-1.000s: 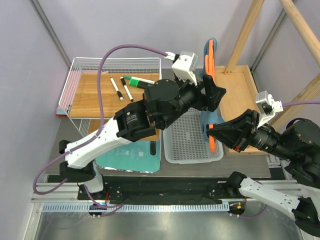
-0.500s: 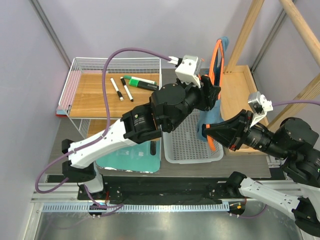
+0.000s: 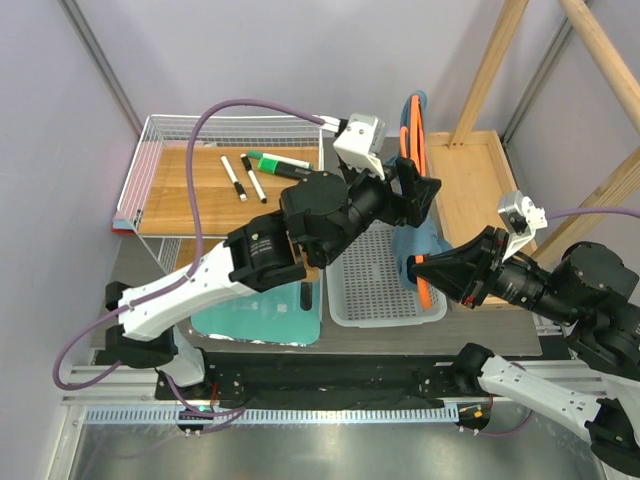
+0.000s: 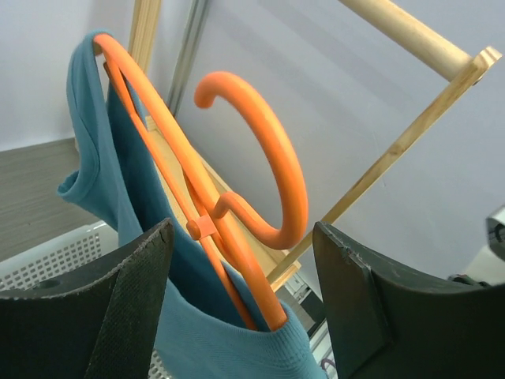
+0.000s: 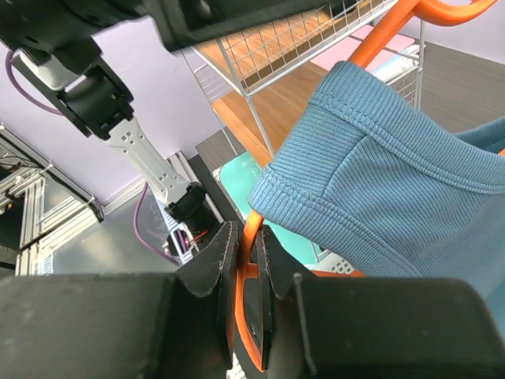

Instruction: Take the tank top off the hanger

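The orange hanger (image 3: 411, 130) is held upright above the white basket, with the teal-blue tank top (image 3: 416, 240) still hanging on it. My right gripper (image 3: 421, 270) is shut on the hanger's lower bar (image 5: 251, 230), and the tank top's ribbed hem (image 5: 394, 181) lies just above its fingers. My left gripper (image 3: 414, 190) is open around the hanger's neck. In the left wrist view, the hook (image 4: 278, 158), one hanger arm and the tank top (image 4: 118, 178) sit between the spread fingers (image 4: 130, 304) without touching them.
A white basket (image 3: 385, 295) lies under the hanger. A mint-green mat (image 3: 255, 315) lies to its left. A wire rack (image 3: 175, 135) holds markers (image 3: 285, 163) on a wooden shelf. A wooden tray (image 3: 485, 190) and slanted wooden posts (image 3: 490, 65) stand at the right.
The left arm swung slightly left and its wrist rolled. The hanger's top tilted right, then came back left. The right gripper has stayed shut on the hanger's lower bar.
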Robot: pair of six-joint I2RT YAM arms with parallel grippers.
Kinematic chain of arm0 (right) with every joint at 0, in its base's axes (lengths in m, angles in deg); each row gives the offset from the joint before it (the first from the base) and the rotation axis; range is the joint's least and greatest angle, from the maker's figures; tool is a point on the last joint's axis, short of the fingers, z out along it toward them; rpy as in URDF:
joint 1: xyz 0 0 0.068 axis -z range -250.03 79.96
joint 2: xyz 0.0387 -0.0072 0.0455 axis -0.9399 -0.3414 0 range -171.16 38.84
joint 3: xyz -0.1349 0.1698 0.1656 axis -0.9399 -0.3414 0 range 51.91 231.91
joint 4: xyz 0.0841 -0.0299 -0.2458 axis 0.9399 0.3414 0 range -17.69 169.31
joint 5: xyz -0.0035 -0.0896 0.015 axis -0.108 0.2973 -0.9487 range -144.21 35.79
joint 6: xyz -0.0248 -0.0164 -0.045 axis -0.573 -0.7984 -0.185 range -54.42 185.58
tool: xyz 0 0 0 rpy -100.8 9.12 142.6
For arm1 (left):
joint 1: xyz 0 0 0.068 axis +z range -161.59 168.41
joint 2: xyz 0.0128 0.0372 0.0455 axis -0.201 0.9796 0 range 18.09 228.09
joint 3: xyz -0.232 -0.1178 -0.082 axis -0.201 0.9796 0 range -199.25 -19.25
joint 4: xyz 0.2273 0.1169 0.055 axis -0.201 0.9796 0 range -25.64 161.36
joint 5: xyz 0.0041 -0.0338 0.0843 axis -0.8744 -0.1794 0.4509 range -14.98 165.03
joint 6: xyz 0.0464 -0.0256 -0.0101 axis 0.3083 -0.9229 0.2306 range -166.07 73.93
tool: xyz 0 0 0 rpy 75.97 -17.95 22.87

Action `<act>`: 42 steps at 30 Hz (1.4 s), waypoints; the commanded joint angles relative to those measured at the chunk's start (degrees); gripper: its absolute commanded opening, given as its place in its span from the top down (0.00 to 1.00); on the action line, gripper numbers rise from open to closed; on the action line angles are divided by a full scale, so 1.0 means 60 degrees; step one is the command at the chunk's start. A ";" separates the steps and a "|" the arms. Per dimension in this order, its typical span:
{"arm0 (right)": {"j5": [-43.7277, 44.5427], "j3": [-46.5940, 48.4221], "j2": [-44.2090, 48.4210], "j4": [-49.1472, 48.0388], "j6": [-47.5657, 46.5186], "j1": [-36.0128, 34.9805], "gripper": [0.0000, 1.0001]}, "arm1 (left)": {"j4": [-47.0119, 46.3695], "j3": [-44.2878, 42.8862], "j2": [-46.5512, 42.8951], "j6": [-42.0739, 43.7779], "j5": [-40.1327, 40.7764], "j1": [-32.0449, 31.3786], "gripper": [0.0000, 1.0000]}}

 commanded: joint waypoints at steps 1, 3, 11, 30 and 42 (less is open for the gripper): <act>-0.0031 0.0001 0.0201 -0.1122 0.0025 0.0007 0.99 | -0.0908 0.0131 -0.0617 0.0116 0.0303 -0.0035 0.29; -0.0089 0.0030 0.0157 -0.1122 0.0040 0.0007 0.99 | -0.0835 -0.0073 -0.0486 0.0204 0.0333 -0.0035 0.33; -0.0090 0.0177 0.0069 -0.1152 -0.0004 0.0007 0.99 | -0.0570 -0.0573 0.0028 0.0219 0.0407 -0.0035 0.31; -0.0060 0.0367 -0.0092 -0.0976 -0.0209 0.0007 0.99 | -0.1582 -0.0323 -0.0353 0.0262 0.0391 -0.0035 0.49; 0.0012 0.0586 -0.0268 -0.0844 -0.0209 0.0007 0.99 | -0.1553 -0.1187 0.0232 0.1082 0.1212 -0.0181 0.59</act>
